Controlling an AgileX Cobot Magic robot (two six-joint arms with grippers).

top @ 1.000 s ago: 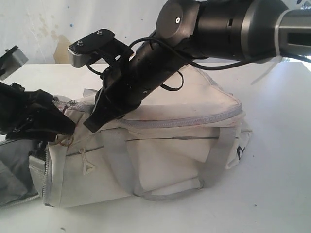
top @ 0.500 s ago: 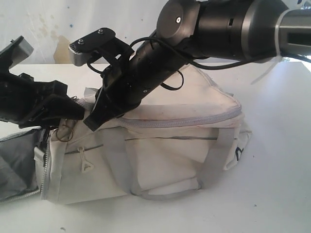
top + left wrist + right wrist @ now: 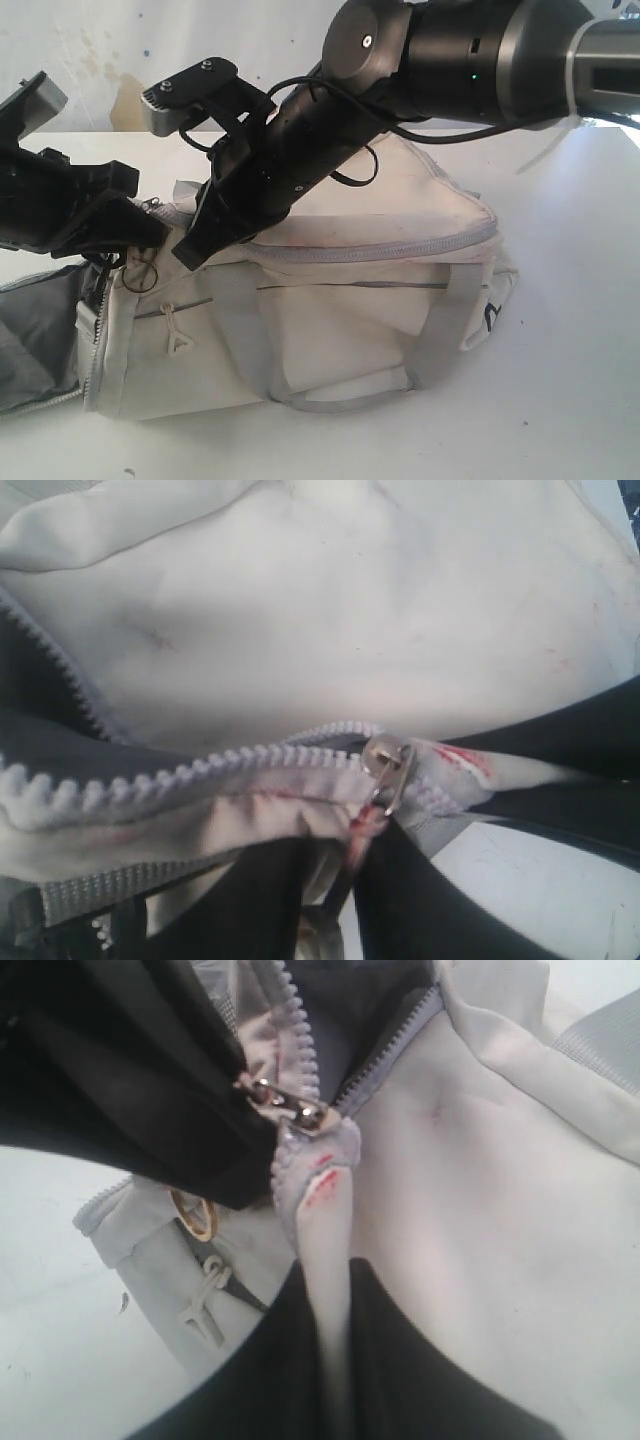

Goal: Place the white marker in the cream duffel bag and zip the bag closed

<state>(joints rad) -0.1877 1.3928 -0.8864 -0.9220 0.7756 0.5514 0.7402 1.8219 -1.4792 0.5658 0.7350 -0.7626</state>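
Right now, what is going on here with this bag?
Both arms work at the zipper of the bag. The right end effector pinches the cloth tab at the zipper's end. The left end effector appears shut on the pull beside it. That end is open; no marker shows.

cream duffel bag — matt, stained cloth

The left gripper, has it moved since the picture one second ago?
Yes. The left gripper has risen and come slightly closer to the right gripper, which stayed in place on the cream duffel bag.
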